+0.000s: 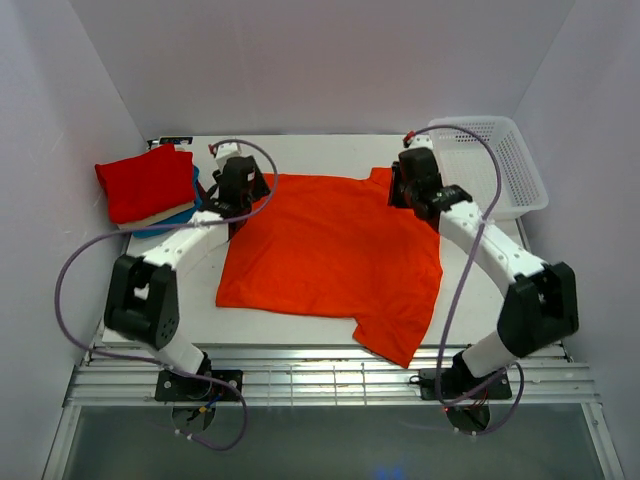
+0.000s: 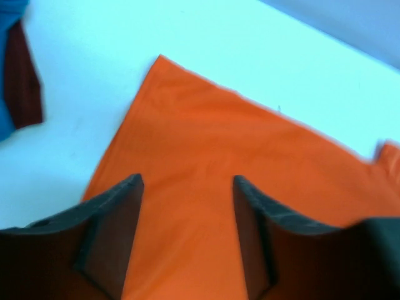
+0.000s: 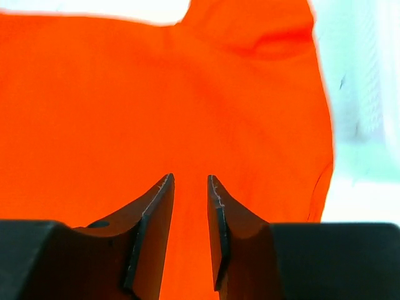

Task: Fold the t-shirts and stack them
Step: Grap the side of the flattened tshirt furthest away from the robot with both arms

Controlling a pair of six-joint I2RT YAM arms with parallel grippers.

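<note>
A bright orange t-shirt [image 1: 330,255] lies spread flat across the middle of the table, one sleeve reaching the near edge. My left gripper [image 1: 243,190] hovers over its far left corner; in the left wrist view the gripper [image 2: 187,181] is open with only flat orange cloth [image 2: 206,144] below. My right gripper [image 1: 408,188] is over the shirt's far right shoulder; in the right wrist view the gripper [image 3: 189,178] stands narrowly open, holding nothing, above the cloth [image 3: 156,94]. A stack of folded t-shirts sits at the back left: red [image 1: 145,182] on top, cream and blue [image 1: 165,222] beneath.
A white mesh basket [image 1: 495,165] stands at the back right, just beyond the right arm. The folded stack's red edge [image 2: 22,75] shows left of the left gripper. White walls close in the table [image 1: 300,325] on three sides.
</note>
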